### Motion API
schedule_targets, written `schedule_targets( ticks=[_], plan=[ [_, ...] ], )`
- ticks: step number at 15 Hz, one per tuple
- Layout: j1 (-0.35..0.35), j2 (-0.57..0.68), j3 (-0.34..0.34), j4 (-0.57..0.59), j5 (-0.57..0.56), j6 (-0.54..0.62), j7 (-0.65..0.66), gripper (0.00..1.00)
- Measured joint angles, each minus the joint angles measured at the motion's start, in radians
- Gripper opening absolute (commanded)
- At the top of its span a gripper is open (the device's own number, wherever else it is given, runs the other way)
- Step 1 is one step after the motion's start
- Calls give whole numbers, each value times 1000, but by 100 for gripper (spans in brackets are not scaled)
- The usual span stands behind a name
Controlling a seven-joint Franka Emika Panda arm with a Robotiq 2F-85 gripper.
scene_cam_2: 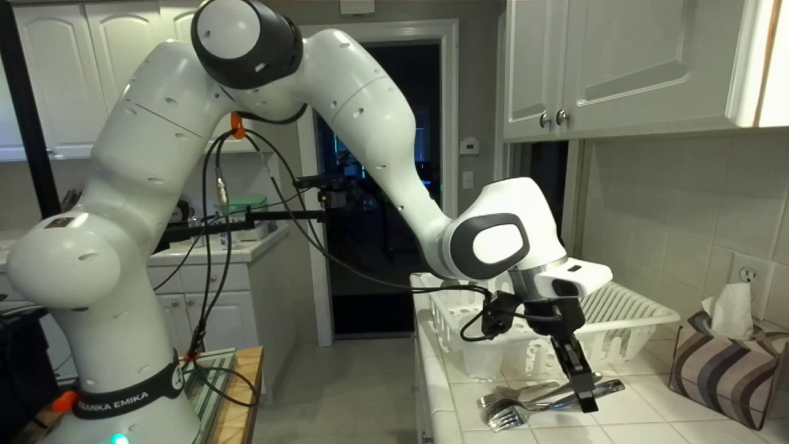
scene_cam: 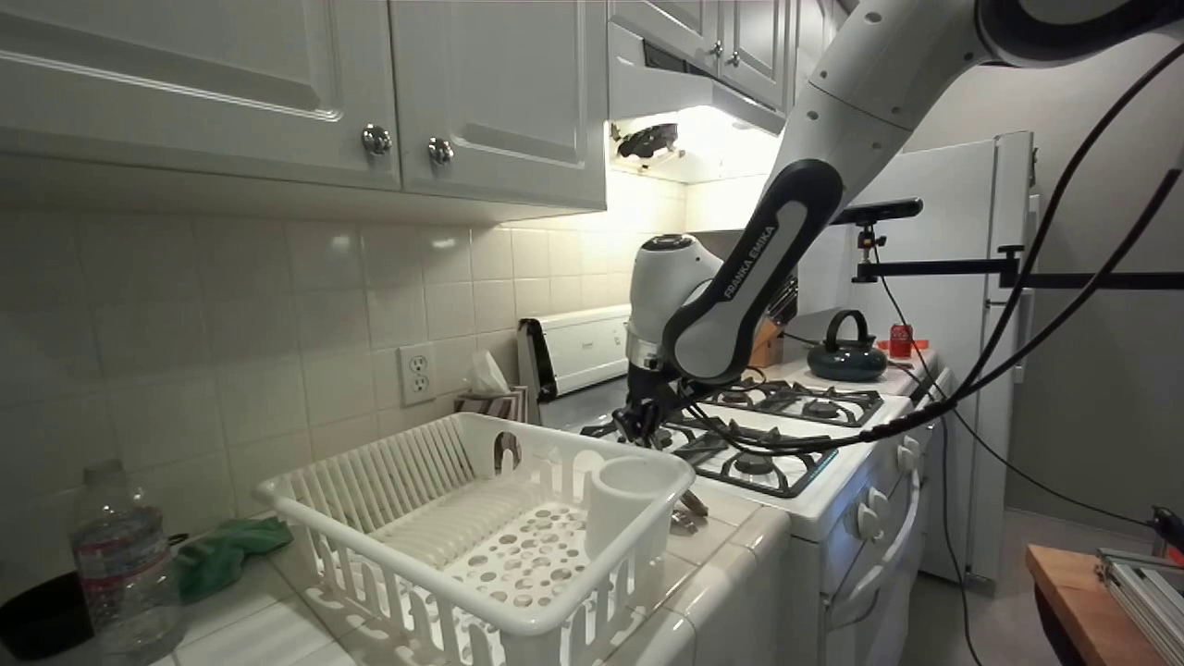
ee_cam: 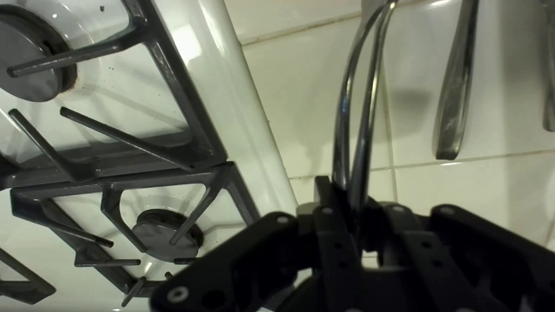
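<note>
Down beside the stove, the gripper had its jaws clenched on two slim handles, which ran close together between its fingers in the wrist view. They were part of the cutlery that lay in a small pile on the tiled counter, with fork tines at the end away from the tissue box. Whether the gripped pieces touched the tiles, I could not tell. Just to one side of the grip, a loose handle lay apart, and part of another piece showed at the picture's edge. The white rack stood near the pile, a cup upright in its corner. Beyond the rack, a bottle stood by a green cloth. At the stove's far side, a dark kettle and a red can sat near each other.
</note>
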Motion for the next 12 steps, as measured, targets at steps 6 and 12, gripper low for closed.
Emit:
schedule_targets(
  ticks=[6,12],
  plan=[
    [31,56,-18,16,0,1,39,2],
    [55,106,-42,28,0,1,65,17]
  ],
)
